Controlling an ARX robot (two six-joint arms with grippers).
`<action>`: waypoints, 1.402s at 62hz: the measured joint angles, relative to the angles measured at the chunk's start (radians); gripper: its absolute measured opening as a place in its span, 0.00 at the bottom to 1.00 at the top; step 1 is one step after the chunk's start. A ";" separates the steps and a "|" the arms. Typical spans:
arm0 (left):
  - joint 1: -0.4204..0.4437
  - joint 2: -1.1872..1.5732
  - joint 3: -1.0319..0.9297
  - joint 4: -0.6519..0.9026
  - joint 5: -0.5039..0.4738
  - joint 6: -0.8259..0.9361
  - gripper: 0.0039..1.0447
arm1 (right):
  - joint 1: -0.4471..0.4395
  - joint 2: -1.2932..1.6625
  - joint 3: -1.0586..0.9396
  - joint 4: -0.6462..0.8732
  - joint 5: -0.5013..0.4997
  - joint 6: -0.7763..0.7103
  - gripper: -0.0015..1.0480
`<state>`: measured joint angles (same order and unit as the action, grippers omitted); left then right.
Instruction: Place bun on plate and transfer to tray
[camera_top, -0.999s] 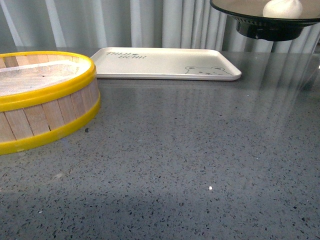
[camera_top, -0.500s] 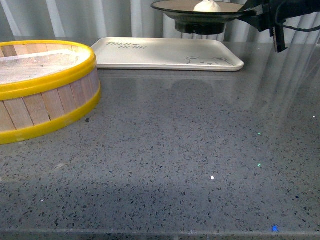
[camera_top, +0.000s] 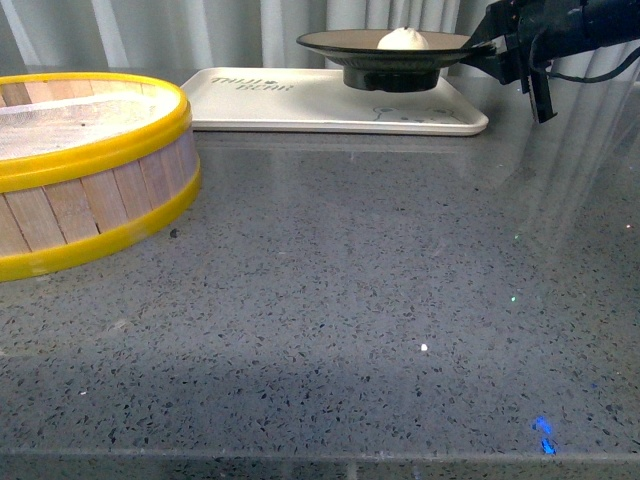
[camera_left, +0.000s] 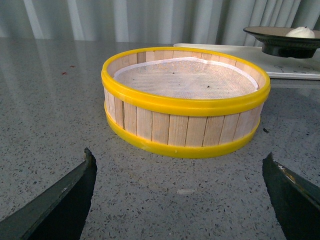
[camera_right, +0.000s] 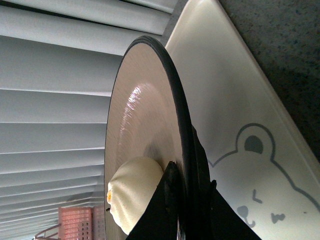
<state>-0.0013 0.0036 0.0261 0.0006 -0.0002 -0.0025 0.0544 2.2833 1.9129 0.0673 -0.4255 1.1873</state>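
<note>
Jaws of the right gripper (camera_top: 492, 47) pinch the plate (camera_top: 345, 42) rim, keeping the bun (camera_top: 403, 39) level above the tray (camera_top: 290, 100) for set-down; left jaws gape empty.

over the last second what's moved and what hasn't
The right gripper has carried the plate, with the bun on it, leftward and down over the tray, its fingers still clamped on the rim. The tray and steamer basket lie as before.
</note>
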 joint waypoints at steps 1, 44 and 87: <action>0.000 0.000 0.000 0.000 0.000 0.000 0.94 | -0.001 0.002 0.004 -0.002 -0.002 0.000 0.02; 0.000 0.000 0.000 0.000 0.000 0.000 0.94 | 0.003 0.002 -0.008 -0.066 0.013 0.005 0.02; 0.000 0.000 0.000 0.000 0.000 0.000 0.94 | -0.006 0.002 -0.019 -0.085 0.013 0.004 0.22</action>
<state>-0.0013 0.0036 0.0261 0.0006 -0.0002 -0.0025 0.0479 2.2856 1.8935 -0.0181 -0.4126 1.1915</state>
